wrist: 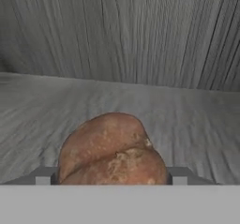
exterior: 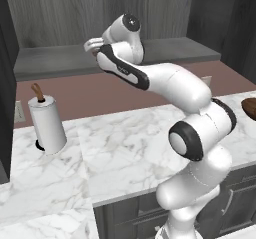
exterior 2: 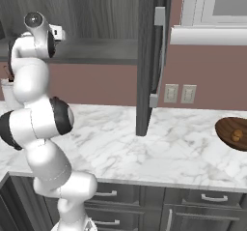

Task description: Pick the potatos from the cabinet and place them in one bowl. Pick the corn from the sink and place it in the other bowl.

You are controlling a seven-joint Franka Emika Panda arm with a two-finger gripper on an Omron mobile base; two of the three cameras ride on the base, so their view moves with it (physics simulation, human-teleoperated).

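A reddish-brown potato (wrist: 110,148) lies on the grey shelf of the cabinet (wrist: 197,124), close in front of the hand. My gripper (wrist: 112,176) is open, one fingertip (wrist: 44,176) on each side of the potato and close to its flanks. In the left base view the gripper (exterior: 92,45) reaches over the cabinet shelf (exterior: 50,63). The dark brown bowl (exterior 2: 226,131) stands on the counter at the far right, with a small orange-brown potato (exterior 2: 236,136) inside. The bowl's edge (exterior: 250,108) also shows in the left base view.
The cabinet's open dark door (exterior 2: 147,56) juts out over the marble counter (exterior 2: 144,148). A paper towel roll (exterior: 47,125) stands on the counter at the left. Wall outlets (exterior 2: 178,93) sit on the backsplash. Drawers with handles (exterior 2: 212,197) run below.
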